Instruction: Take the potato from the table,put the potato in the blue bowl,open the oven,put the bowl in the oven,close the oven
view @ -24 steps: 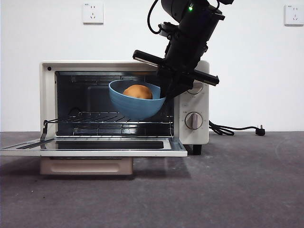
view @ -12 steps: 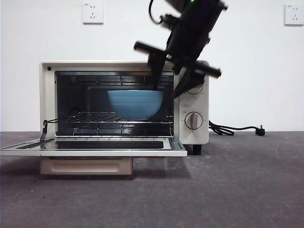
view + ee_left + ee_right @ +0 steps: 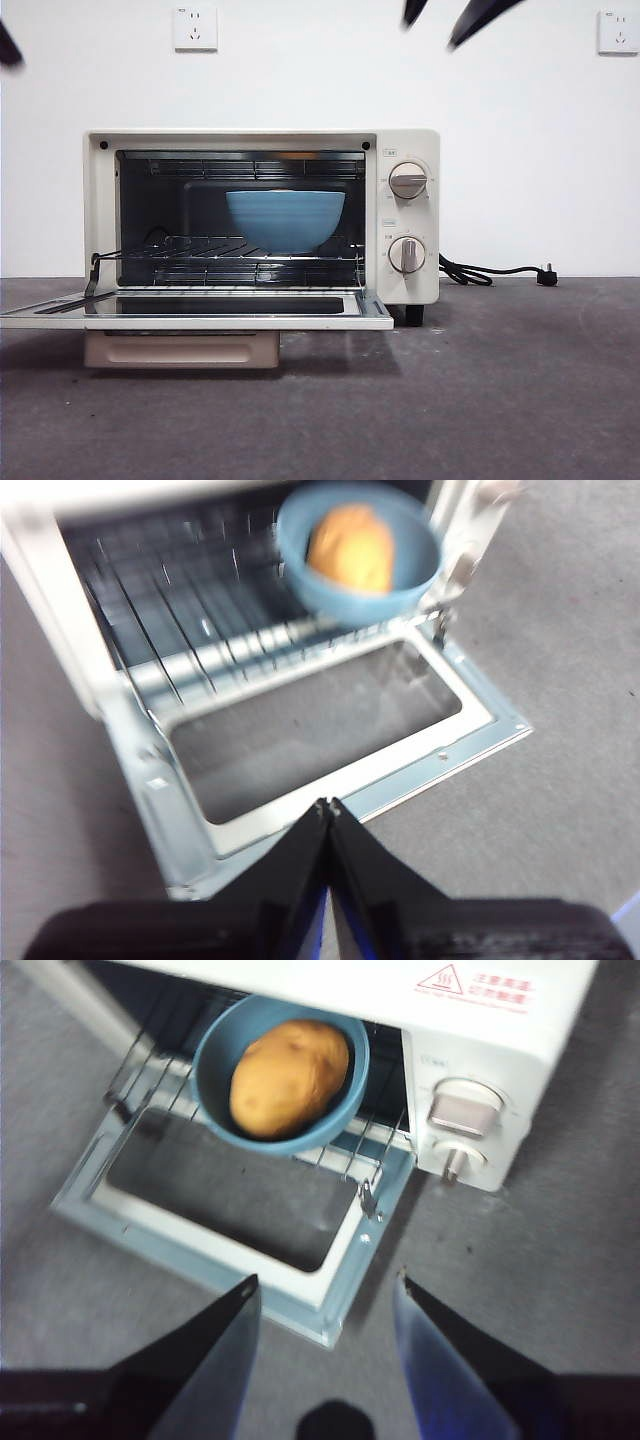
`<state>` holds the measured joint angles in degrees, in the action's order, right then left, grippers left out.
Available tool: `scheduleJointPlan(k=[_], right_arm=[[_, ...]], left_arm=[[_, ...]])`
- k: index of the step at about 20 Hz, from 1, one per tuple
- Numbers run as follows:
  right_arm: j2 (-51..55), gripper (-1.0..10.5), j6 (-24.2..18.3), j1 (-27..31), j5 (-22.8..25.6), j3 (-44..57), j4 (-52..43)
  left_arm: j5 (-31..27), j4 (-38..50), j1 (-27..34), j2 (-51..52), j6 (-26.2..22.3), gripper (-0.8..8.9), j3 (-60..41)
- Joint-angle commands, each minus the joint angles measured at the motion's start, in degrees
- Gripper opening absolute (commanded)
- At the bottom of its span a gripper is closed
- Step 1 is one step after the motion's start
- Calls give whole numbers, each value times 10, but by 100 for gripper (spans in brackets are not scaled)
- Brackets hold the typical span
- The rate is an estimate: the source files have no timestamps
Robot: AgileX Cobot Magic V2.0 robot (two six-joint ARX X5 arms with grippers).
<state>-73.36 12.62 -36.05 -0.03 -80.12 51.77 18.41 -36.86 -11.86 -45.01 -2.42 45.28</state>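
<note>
The round light-blue ceramic bowl (image 3: 286, 220) holding the tan oval potato (image 3: 288, 1077) sits on the rack inside the cream-white toaster oven (image 3: 262, 215), door down. The right pincer (image 3: 322, 1305) hangs spread above; the left pincer (image 3: 328, 808) is pressed together. The bowl's edge looks near the rack front, so closing the door could knock it.

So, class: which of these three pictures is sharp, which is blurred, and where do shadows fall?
Front view: sharp, with a soft shadow on the table under the open oven door. Left wrist view: heavily blurred, the blue bowl and potato smeared. Right wrist view: mildly soft, though the potato's outline stays readable.
</note>
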Motion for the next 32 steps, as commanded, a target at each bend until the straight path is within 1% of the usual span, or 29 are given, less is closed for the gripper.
scheduleJointPlan(k=[1, 2, 4, 6, 7, 10, 12, 16, 22, 24, 28, 30, 32], right_arm=[[46, 219, -24, -1, -1, 0, 27], [71, 218, -32, -1, -1, 0, 41], [111, 218, -33, -1, 0, 0, 62], [144, 218, -37, -1, 0, 0, 81], [159, 218, -37, -1, 0, 0, 89], [192, 218, -37, -1, 0, 0, 101], [203, 218, -37, -1, 1, 0, 105], [214, 218, -37, -1, 1, 0, 105], [214, 218, -37, -1, 1, 0, 112], [214, 218, -35, -1, 1, 0, 112], [214, 218, -35, -1, 2, 0, 112], [214, 218, -35, -1, 2, 0, 112], [214, 218, -35, -1, 2, 0, 113]], left_arm=[[56, 60, 54, -24, 28, -8, -43], [73, 85, 82, -41, 30, -8, -58], [92, 117, 127, -84, 34, -8, -70], [123, 147, 163, -131, 35, -8, -71], [133, 160, 174, -153, 35, -8, -71], [133, 191, 195, -229, 32, -8, -71], [131, 206, 198, -279, 23, -8, -71], [131, 242, 198, -359, 22, -8, -71], [138, 266, 197, -424, 21, -8, -71], [173, 270, 196, -447, 20, -8, -71], [222, 274, 195, -468, 20, -8, -71], [263, 288, 200, -468, 29, -8, -71], [306, 309, 211, -467, 54, -8, -69]])
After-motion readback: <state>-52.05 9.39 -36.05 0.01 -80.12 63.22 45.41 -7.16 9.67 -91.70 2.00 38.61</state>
